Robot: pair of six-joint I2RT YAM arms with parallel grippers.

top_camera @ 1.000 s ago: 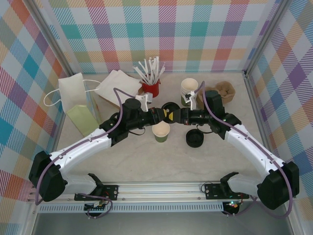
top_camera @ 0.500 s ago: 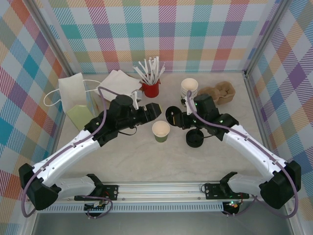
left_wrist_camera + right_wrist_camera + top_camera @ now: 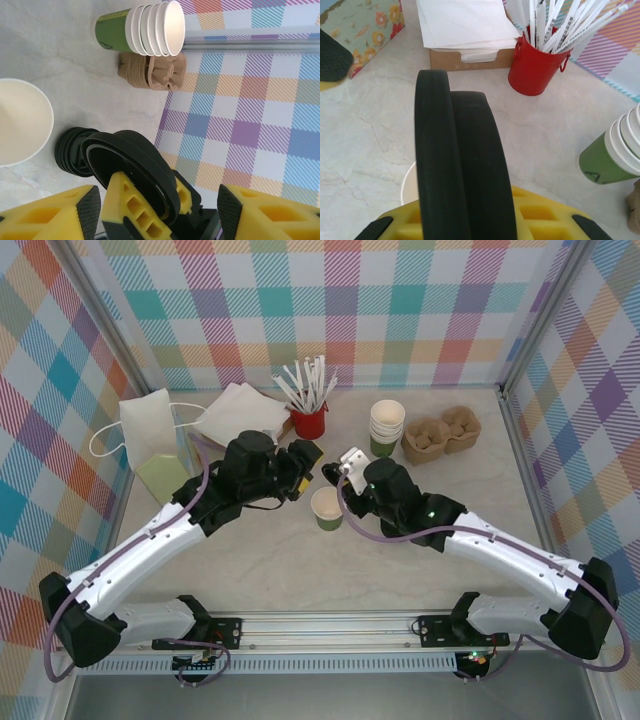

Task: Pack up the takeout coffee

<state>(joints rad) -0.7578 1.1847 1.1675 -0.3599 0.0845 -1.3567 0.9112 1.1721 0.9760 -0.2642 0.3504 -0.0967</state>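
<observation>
One cup (image 3: 327, 507), green outside and cream inside, stands upright and uncovered near the middle of the table (image 3: 300, 570), touched by neither claw.

The left claw (image 3: 303, 468) hangs at the cup's 11 o'clock, fingers apart and empty. The right claw (image 3: 465, 212) is just at the cup's 12 o'clock, clamped on one black lid (image 3: 462, 165), which it holds on edge.

From the cup:
- One nested cup stack (image 3: 386, 425) is at 1 o'clock. Five rims show in the left wrist view.
- One cardboard carrier (image 3: 441, 432), two wells showing, is at 2 o'clock.
- One red can (image 3: 308, 422) of white sticks is at 12 o'clock.
- One pile of white napkins (image 3: 240, 410) is at 11 o'clock.
- One white bag (image 3: 148, 422) is at 10 o'clock.

In the left wrist view, one short stack of black lids (image 3: 70, 150) sits near the cup; I cannot count them.
</observation>
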